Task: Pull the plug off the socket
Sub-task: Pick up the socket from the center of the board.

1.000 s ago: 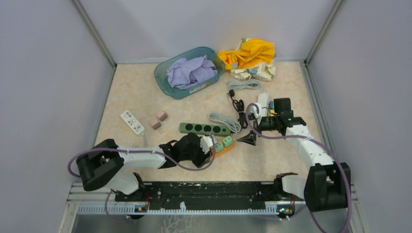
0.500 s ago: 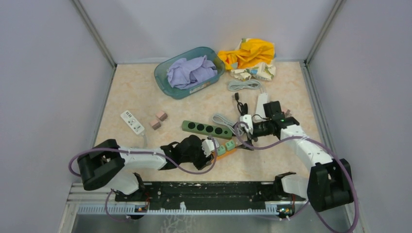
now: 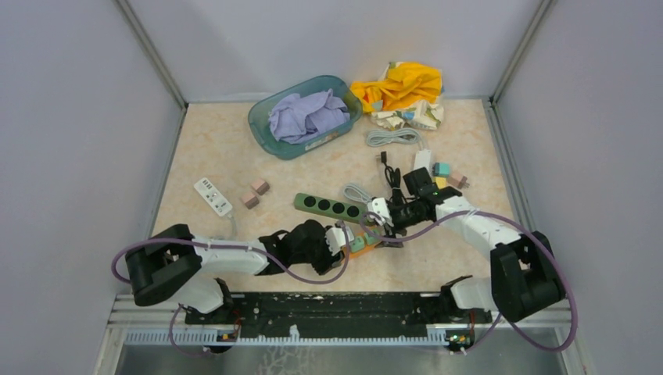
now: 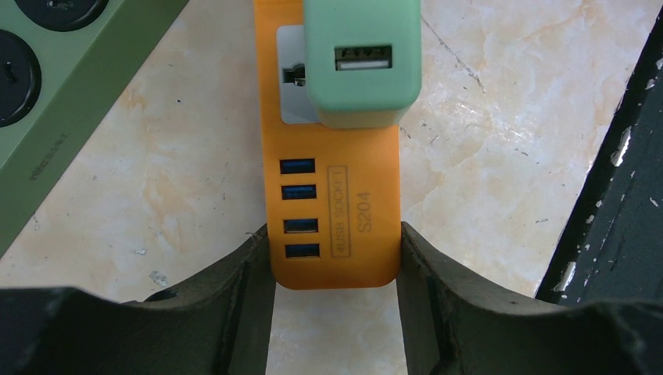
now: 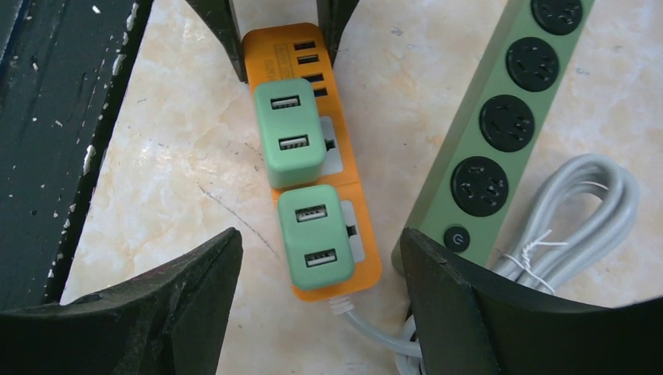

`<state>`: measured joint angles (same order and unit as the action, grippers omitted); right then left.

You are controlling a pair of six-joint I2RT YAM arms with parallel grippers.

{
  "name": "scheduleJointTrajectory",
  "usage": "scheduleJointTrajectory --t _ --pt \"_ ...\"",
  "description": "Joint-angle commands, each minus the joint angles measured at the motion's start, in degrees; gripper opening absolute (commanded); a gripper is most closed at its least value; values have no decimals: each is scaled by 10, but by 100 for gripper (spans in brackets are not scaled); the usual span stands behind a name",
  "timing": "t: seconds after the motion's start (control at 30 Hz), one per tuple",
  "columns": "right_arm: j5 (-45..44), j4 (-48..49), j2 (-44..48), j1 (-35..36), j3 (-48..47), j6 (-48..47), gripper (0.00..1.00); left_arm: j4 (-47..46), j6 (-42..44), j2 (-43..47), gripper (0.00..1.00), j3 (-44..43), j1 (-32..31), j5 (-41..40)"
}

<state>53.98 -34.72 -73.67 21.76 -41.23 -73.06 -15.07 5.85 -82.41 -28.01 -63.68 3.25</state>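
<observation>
An orange socket strip (image 3: 363, 240) lies on the table with two mint-green USB plugs (image 5: 289, 133) (image 5: 315, 234) seated in it. My left gripper (image 4: 336, 258) is shut on the strip's USB-port end, its fingers (image 4: 250, 289) pressing both long sides; one green plug (image 4: 362, 58) shows just beyond. My right gripper (image 5: 320, 242) is open and hovers over the cable end, its jaws standing wide on either side of the nearer plug without touching it. In the top view the left gripper (image 3: 342, 237) and the right gripper (image 3: 381, 216) face each other across the strip.
A dark green power strip (image 3: 331, 207) lies right beside the orange one, with a grey cable coil (image 5: 578, 211) by it. A white power strip (image 3: 213, 195), pink blocks (image 3: 255, 193), a teal basket (image 3: 262, 129), yellow cloth (image 3: 403, 86) and small coloured blocks (image 3: 446, 173) lie further off.
My right arm has come down and back toward me, from beside the white adapter at the right to over the orange strip's cable end. My left gripper has kept its hold.
</observation>
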Motion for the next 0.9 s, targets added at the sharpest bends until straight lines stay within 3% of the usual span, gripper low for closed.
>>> scheduleJointTrajectory --t 0.0,0.17,0.33,0.47,0.67,0.77,0.8,0.87 --pt "-27 -7 -17 24 -14 -24 71 7 21 3 1 12 -23 54" --pt "-51 -9 -22 41 -12 -34 63 3 16 9 1 11 -24 42" --pt "-60 -8 -22 46 -13 -39 37 -19 0 18 13 14 -24 27" --pt "-62 -16 -23 48 -13 -50 27 -41 -14 39 31 26 -24 9" --pt "-51 -31 -24 50 -19 -58 16 -105 -50 111 67 72 -24 -8" --pt "-45 -37 -25 50 -25 -56 12 -145 -60 155 76 102 -23 -11" --pt "-40 -42 -29 50 -28 -50 10 -178 -67 199 86 133 -23 -23" --pt "-36 -42 -30 49 -31 -44 9 -194 -72 226 92 150 -23 -33"
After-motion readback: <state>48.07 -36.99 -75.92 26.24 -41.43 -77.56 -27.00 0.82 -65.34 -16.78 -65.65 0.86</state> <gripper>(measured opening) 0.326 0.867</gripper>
